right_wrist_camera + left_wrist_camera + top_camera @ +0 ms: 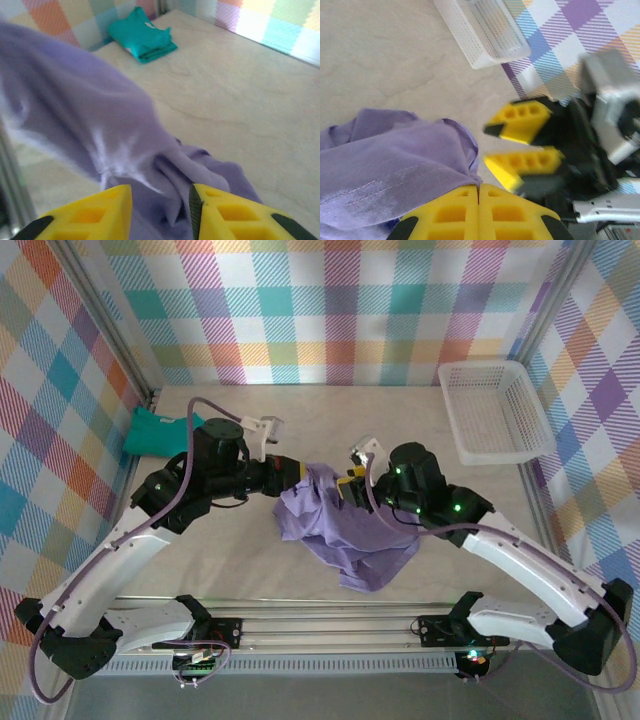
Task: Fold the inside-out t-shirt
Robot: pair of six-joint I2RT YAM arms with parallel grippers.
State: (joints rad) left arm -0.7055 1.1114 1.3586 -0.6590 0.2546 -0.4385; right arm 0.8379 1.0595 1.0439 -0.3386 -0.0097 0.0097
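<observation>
Lavender t-shirt [350, 535] heaped on bench [235, 558], left pincer [479, 191] pressed together pinching its raised edge, right pincer [159, 192] spread (nothing lay between its jaws)

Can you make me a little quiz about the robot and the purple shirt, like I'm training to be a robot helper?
1. True or false: the left tool is shut on the purple t-shirt.
2. Where does the teal folded garment lie? A: at the far-left corner of the table. B: under the t-shirt. C: at the near right edge.
3. Fill the gap: the white basket sits at the far ___ corner.
Key: 1 true; 2 A; 3 right.
</observation>
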